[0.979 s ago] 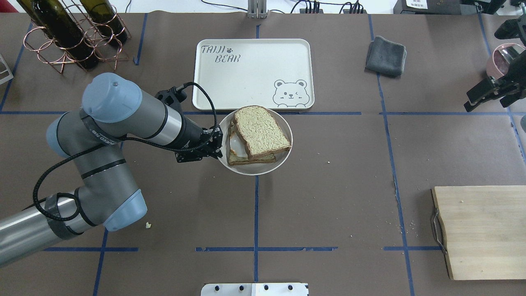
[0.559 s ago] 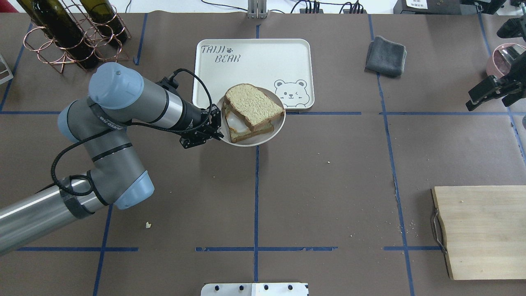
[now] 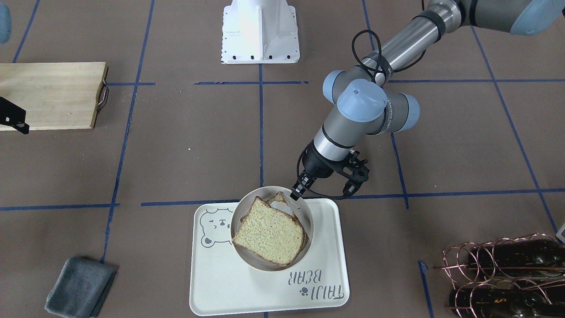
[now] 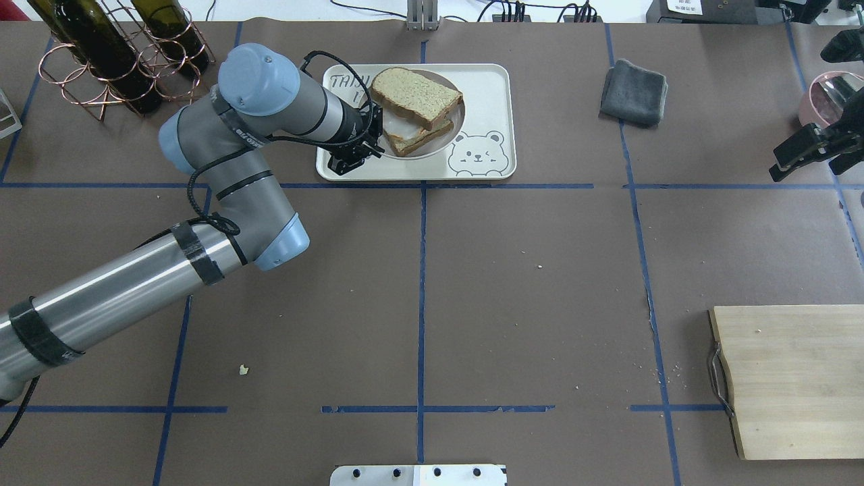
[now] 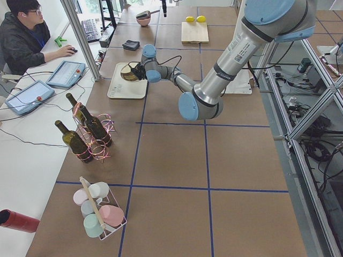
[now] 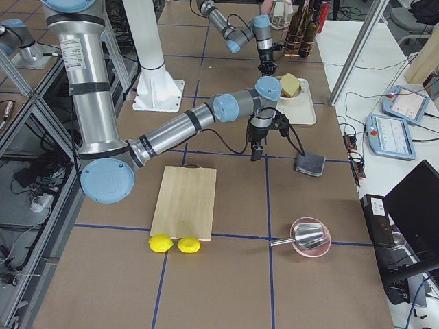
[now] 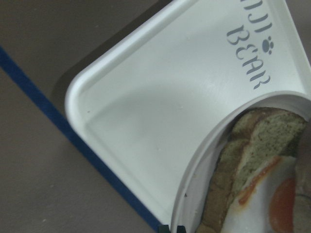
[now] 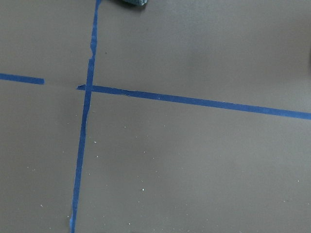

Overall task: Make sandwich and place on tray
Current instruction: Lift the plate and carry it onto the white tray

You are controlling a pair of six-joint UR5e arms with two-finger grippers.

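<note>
Now the large cream-white rectangular tray with the grey bear face [image 4: 486,88] lies with its long side across the table. The small round white plate [image 3: 311,227] is over its middle, covering part of the lettering; whether it touches I cannot tell. On the plate lies the sandwich of tan bread slices and fried egg [image 3: 268,236]. The left gripper [image 3: 295,193] is clenched on the plate's robot-side rim, so the load lies ahead of its jaws and likely only needs lowering. The right gripper [image 4: 806,152] hangs well apart; its jaws are wide open.
</note>
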